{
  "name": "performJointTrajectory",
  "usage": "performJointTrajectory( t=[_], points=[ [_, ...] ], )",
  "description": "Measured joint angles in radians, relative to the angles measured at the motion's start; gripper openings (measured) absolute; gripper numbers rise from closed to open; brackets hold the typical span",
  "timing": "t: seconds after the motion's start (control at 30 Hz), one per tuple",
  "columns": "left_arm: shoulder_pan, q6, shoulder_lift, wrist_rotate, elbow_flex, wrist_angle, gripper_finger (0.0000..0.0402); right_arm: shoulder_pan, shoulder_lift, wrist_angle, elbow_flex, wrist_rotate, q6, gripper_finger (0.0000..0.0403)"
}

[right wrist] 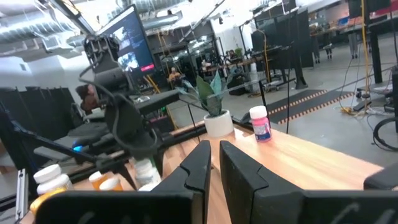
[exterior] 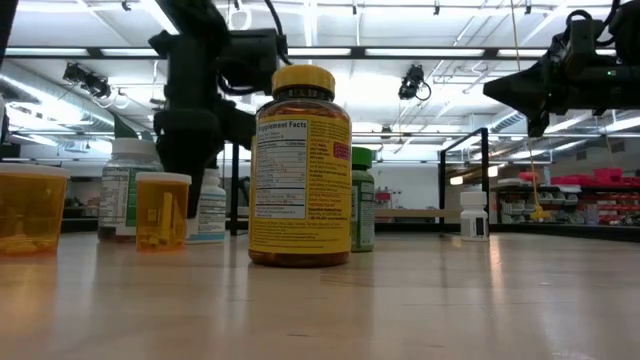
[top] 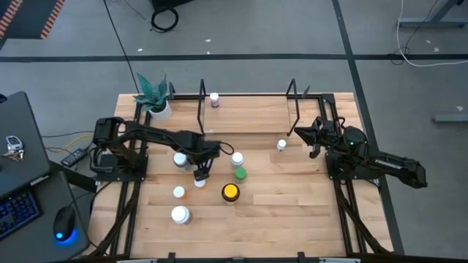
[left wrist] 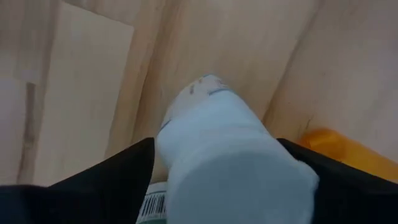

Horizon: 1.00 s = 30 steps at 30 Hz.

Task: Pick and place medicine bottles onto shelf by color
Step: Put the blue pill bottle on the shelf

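From my seat I see a potted plant (top: pixel 154 97) with teal-green leaves in a white pot at the far left corner of the wooden table (top: pixel 292 212). Off the table's left edge sits a dark desk with a keyboard (top: pixel 16 213), a mouse (top: pixel 65 225) glowing blue, and a set of keys (top: pixel 12 145). Cables (top: pixel 164 16) trail over the grey floor beyond. The right wrist view also catches a lit monitor (right wrist: pixel 134 43) in the room behind.

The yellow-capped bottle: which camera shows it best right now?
The low view: the yellow-capped bottle stands upright, front and centre, cap to base with its label readable. The high view shows only its round cap from above. The left wrist view doesn't catch it; the right wrist view hardly shows it.
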Motion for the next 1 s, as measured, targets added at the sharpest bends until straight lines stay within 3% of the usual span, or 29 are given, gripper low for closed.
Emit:
performJointTrajectory(
  t=[0.6, 1.0],
  points=[
    [0.0, 0.001, 0.02, -0.001, 0.0, 0.012, 0.0199, 0.0, 0.004, 0.015, 0.0, 0.001, 0.0, 0.0042],
    [0.0, 0.034, 0.02, -0.002, 0.004, 0.023, 0.0193, 0.0, 0.004, 0.015, 0.0, 0.001, 0.0, 0.0042]
  ],
)
